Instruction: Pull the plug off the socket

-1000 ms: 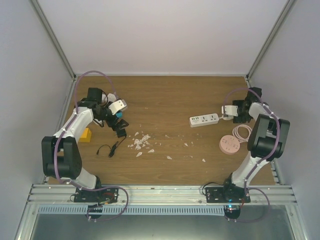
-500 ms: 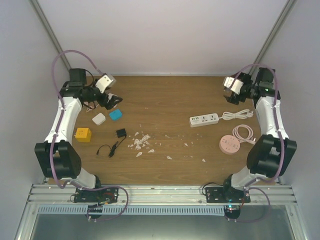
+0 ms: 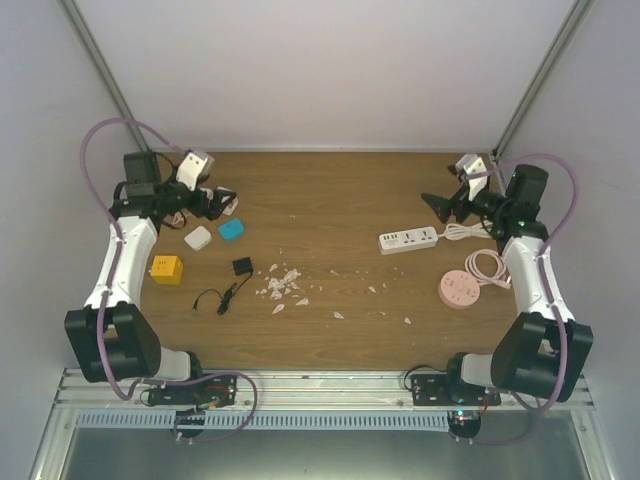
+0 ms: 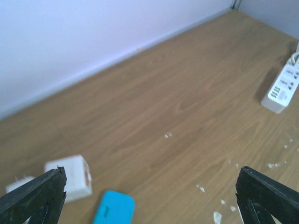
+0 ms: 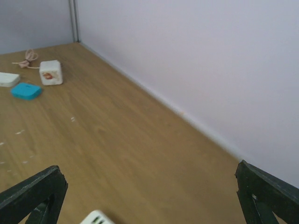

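White oblong power strip (image 3: 408, 239) lies near your right end effector (image 3: 436, 206) — it and the left end effector (image 3: 222, 202) gape empty — pin the strip, then pull straight.

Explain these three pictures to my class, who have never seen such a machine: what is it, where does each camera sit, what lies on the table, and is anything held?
The machine is two robot arms bolted at the near edge of a wooden table. The wide picture looks down from above and behind them. The other two come from cameras on the wrists, so the black tips at their bottom corners are each arm's own fingers. On the table lie a white power strip, a round pink socket, a yellow cube, a blue adapter, a white adapter, a black plug with its cable and white crumbs. The left gripper and right gripper both stand open and hold nothing.
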{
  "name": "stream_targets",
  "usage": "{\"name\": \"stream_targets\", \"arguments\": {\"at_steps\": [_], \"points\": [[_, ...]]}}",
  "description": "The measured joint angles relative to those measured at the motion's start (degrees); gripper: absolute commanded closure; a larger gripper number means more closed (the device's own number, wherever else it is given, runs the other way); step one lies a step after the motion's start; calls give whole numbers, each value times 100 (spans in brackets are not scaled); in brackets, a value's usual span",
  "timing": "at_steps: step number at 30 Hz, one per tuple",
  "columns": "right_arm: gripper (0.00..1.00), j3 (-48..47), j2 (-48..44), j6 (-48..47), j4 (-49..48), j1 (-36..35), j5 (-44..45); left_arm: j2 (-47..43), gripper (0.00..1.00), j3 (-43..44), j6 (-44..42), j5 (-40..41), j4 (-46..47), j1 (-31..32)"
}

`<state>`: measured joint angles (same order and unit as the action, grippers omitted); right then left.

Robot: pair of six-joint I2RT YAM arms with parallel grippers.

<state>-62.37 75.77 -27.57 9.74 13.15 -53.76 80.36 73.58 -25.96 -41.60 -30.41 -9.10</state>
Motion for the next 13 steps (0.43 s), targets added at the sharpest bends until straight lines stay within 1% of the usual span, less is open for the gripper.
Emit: {"name": "stream_targets", "arguments": {"at_steps": [5,7,10,13], "points": [[0,1257,-26,949,-754,15,-37,-42,1,-1075,160,28,378,-33],[0,1554,-26,1176,-955,39,-37,-59,1,-1403,234,28,520,-55],[0,1845,-46,1451,-1266,68,-52,-83,1,-1722,348,33,695,-63],[0,1891,-46,1606,-1469,79,-94,-136,1,-1818,463,42,890,-66]]}}
